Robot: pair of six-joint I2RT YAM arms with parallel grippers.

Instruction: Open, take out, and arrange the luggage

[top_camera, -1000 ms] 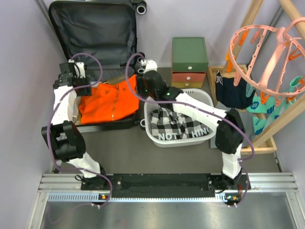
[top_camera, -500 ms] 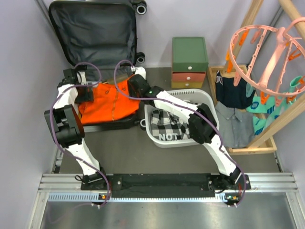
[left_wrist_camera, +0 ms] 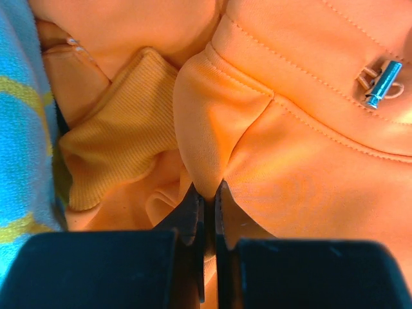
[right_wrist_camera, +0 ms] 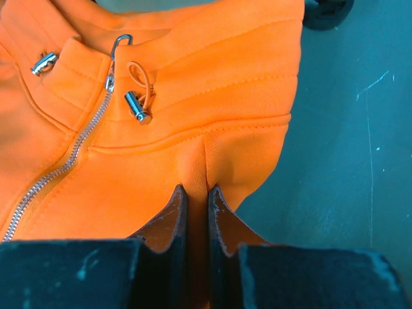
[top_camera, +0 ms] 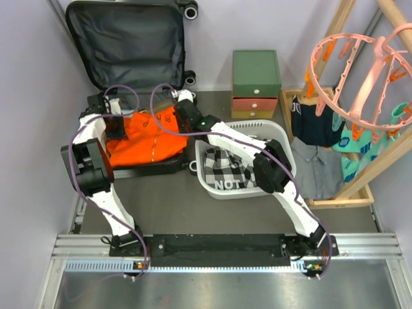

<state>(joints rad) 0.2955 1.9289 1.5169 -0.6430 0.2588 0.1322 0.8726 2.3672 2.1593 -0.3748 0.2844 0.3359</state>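
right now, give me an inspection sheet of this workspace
surface: dark grey table, light scratches beside the jacket
job's things: luggage open, lid toward the far wall; orange jacket lying in the lower half
clutter: white laundry basket holding a checked garment; drawer box behind it
grippers: left gripper shut on a jacket fold; right gripper shut on the jacket's edge near the zip
cables: purple cables loop above both wrists; no snag seen
surroundings: pink peg hanger and wooden rack with clothes, right side
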